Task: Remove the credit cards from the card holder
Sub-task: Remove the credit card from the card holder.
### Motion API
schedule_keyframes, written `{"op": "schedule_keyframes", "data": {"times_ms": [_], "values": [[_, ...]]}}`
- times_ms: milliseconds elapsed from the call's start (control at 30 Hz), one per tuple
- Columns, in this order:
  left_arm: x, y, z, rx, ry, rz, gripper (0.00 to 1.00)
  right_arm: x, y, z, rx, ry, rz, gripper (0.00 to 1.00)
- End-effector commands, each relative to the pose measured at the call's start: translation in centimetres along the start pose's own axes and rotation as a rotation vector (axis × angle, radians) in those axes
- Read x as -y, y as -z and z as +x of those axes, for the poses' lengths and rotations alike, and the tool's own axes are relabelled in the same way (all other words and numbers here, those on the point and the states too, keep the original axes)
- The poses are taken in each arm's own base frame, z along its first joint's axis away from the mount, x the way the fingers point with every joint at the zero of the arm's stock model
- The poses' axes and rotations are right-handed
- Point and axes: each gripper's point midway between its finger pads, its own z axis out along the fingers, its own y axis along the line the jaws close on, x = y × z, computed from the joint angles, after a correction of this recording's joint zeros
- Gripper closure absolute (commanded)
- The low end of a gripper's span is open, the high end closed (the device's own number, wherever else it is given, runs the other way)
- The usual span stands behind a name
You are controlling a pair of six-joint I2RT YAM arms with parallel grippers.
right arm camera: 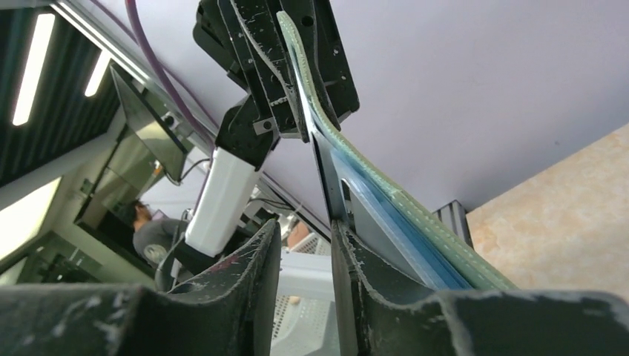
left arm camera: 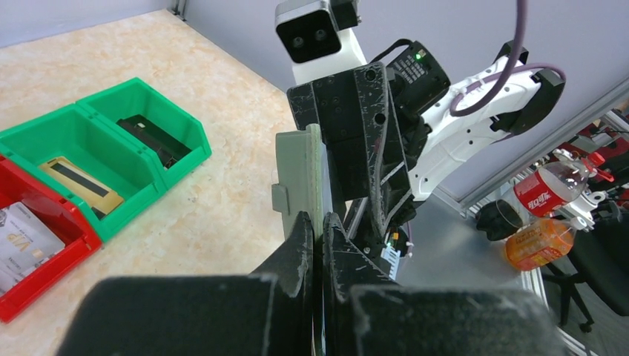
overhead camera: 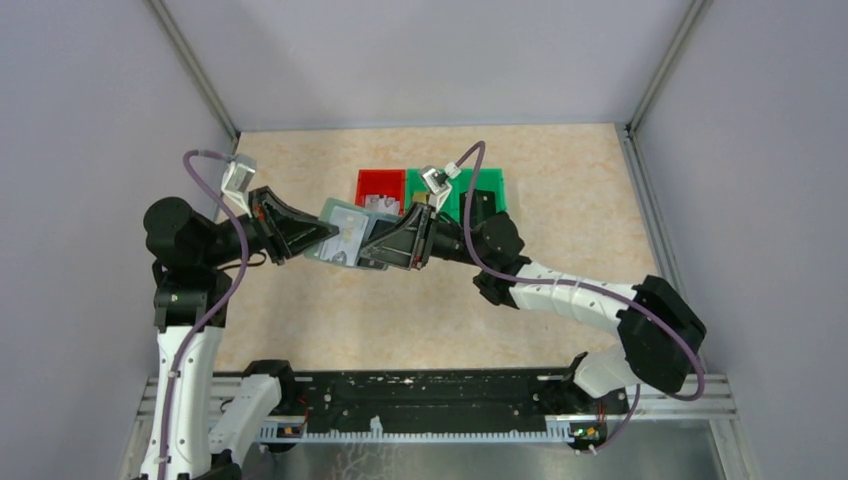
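Right wrist: card holder (right arm camera: 393, 196) edge-on, inside hidden

Your left arm (overhead camera: 188, 345) rises from its base at the near left, folds at the elbow and reaches to the right. Your left gripper (overhead camera: 320, 238) has its jaws pinched together on one edge of the card holder (overhead camera: 343, 226). Your right arm (overhead camera: 570, 290) runs from its base at the near right, leftward and away. Your right gripper (overhead camera: 374, 246) points at the left one, tips close together, and its fingers (right arm camera: 256, 256) stand slightly apart.
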Motion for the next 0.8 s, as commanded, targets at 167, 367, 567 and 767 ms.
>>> {"op": "schedule_keyframes", "data": {"times_ms": [167,367,567,767], "values": [[1.0,0.0,-0.8,0.023,0.025,0.016,0.92,-4.5,-0.6,-4.3,0.212,0.013,-0.218,0.72],[1.2,-0.2,-0.3,0.023,0.192,0.045,0.9,-2.6,-1.2,-4.9,0.249,0.033,-0.138,0.73],[1.0,-0.2,0.2,0.014,0.245,0.044,0.9,-1.8,-1.6,-4.7,0.249,0.018,-0.149,0.74],[0.5,-0.2,1.0,0.003,0.26,0.037,0.89,-2.4,-2.0,-4.6,0.248,-0.017,-0.232,0.74]]}}
